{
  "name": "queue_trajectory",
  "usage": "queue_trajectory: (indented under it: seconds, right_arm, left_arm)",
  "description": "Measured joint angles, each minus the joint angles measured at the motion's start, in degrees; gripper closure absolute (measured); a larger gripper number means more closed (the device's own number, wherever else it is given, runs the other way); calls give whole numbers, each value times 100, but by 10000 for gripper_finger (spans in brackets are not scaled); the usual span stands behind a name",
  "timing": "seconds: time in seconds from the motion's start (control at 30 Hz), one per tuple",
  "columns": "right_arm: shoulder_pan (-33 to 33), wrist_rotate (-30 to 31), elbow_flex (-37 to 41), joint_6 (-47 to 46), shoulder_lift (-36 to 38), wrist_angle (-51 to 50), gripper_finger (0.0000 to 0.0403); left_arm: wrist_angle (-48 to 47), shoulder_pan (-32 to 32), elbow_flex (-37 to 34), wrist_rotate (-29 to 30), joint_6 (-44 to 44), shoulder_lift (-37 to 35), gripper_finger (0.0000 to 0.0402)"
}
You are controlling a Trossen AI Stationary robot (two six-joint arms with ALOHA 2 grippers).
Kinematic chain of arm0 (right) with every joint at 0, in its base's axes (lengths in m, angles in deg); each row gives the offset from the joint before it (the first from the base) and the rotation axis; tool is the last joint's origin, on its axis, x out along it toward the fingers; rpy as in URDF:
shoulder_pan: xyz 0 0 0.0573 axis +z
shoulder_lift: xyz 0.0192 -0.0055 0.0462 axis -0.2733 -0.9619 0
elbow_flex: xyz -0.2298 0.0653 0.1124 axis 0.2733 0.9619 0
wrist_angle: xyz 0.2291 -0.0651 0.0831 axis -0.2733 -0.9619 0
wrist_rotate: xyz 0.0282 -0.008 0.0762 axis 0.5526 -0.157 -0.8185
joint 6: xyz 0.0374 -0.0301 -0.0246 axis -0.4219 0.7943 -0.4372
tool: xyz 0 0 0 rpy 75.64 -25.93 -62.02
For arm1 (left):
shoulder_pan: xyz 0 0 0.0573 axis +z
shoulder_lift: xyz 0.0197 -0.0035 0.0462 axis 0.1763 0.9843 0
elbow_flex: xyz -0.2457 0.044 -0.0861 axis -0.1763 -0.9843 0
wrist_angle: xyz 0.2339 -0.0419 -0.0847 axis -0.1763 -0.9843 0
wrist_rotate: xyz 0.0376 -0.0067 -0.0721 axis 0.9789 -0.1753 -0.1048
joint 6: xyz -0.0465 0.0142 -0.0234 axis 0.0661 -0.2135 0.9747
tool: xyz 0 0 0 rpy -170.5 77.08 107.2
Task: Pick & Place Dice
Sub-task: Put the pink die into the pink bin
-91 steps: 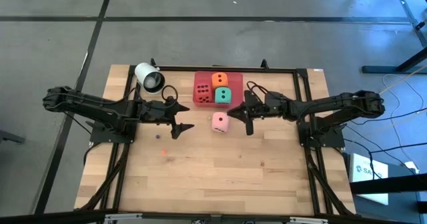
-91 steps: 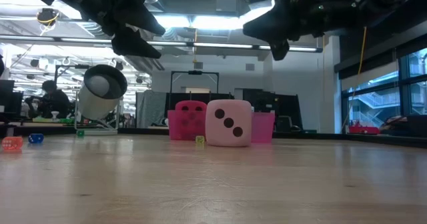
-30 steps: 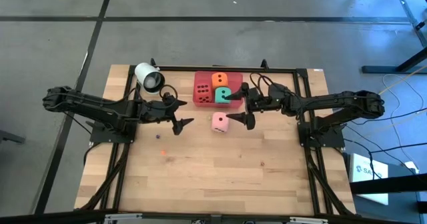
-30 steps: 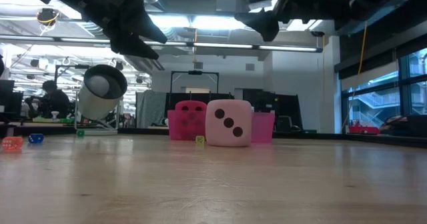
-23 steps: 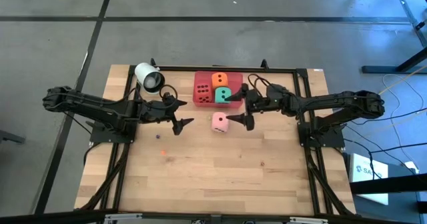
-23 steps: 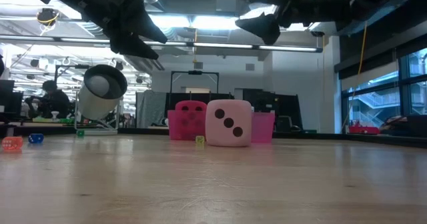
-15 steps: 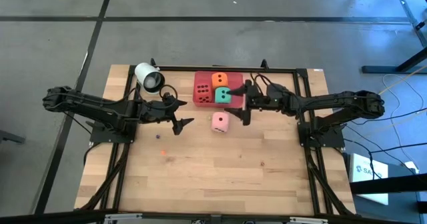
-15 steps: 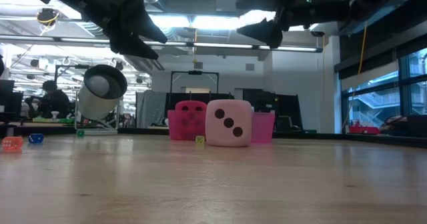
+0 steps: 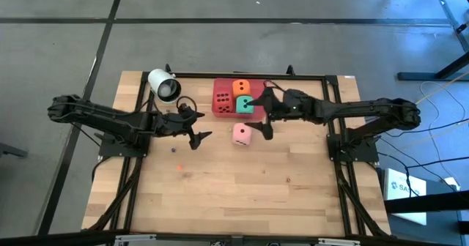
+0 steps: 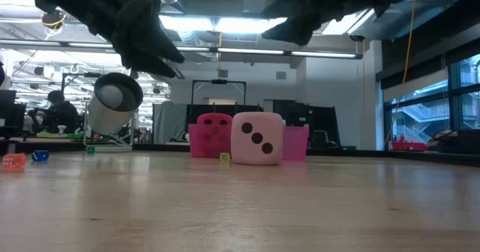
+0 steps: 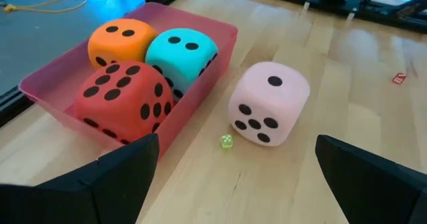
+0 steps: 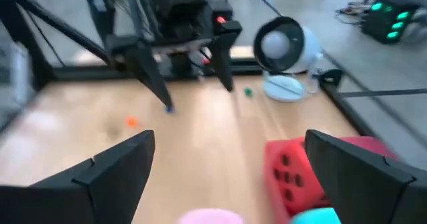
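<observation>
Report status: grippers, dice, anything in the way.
Left gripper open, hovering left of pink die. Right gripper open, above tray edge. Red, orange, green dice in tray; pink on table. Tiny green die beside it.

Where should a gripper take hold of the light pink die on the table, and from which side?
Probably from above, closing on two opposite flat faces of the light pink die. It sits alone on the table, apart from the pink tray, with only a tiny green die nearby.
</observation>
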Motion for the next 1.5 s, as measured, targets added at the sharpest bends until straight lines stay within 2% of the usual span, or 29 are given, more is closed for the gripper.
queue_trajectory:
  seconds: [0.13, 0.47, 0.7, 0.93, 1.2, 1.5]
  right_arm:
    - [54, 504, -247, 475, -234, -503, 17]
    - [133, 288, -256, 218, -1096, -760, 17]
    - [401, 283, -256, -30, -1490, -753, 17]
    - [616, 872, -256, 34, -1949, -777, 17]
    - [574, 1202, -256, 82, -2036, -779, 17]
    - [467, 1072, -269, 90, -2031, -1044, 17]
  left_arm:
    - [341, -1, -173, 9, -50, 80, 2]
    - [922, -1, -198, 10, -667, 153, 2]
    - [1018, -1, -198, 9, -711, 151, 2]
    - [1018, -2, -198, 7, -706, 151, 2]
    - [998, 0, -198, 5, -663, 151, 2]
    - [996, 0, -198, -4, -551, 151, 2]
